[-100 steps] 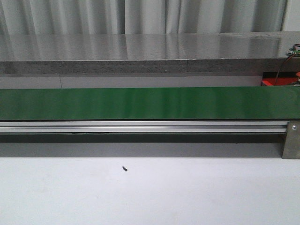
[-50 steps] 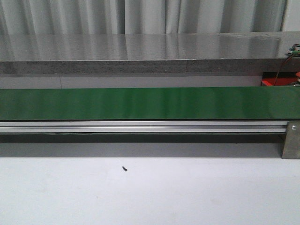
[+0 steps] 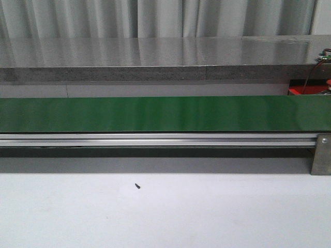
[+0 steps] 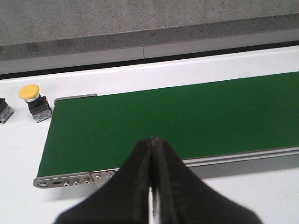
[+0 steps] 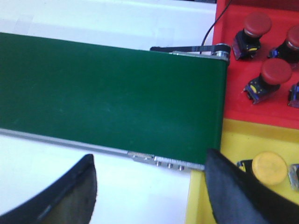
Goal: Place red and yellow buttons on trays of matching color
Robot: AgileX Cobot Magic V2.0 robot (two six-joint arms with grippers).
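Note:
In the left wrist view a yellow button (image 4: 31,93) on a black base stands on the white table just past the end of the green belt (image 4: 177,116). My left gripper (image 4: 153,140) is shut and empty, hovering over the belt's near edge. In the right wrist view the red tray (image 5: 238,93) holds three red buttons (image 5: 275,72), (image 5: 257,24), (image 5: 294,38). The yellow tray (image 5: 233,140) holds a yellow button (image 5: 269,168). My right gripper (image 5: 149,179) is open and empty, above the belt's end beside the yellow tray. Neither gripper shows in the front view.
The green belt (image 3: 155,113) runs across the front view on an aluminium rail (image 3: 155,139). A grey stone ledge (image 3: 155,57) lies behind it. A small dark screw (image 3: 137,185) lies on the white table. Another black button base (image 4: 3,110) shows at the left wrist view's edge.

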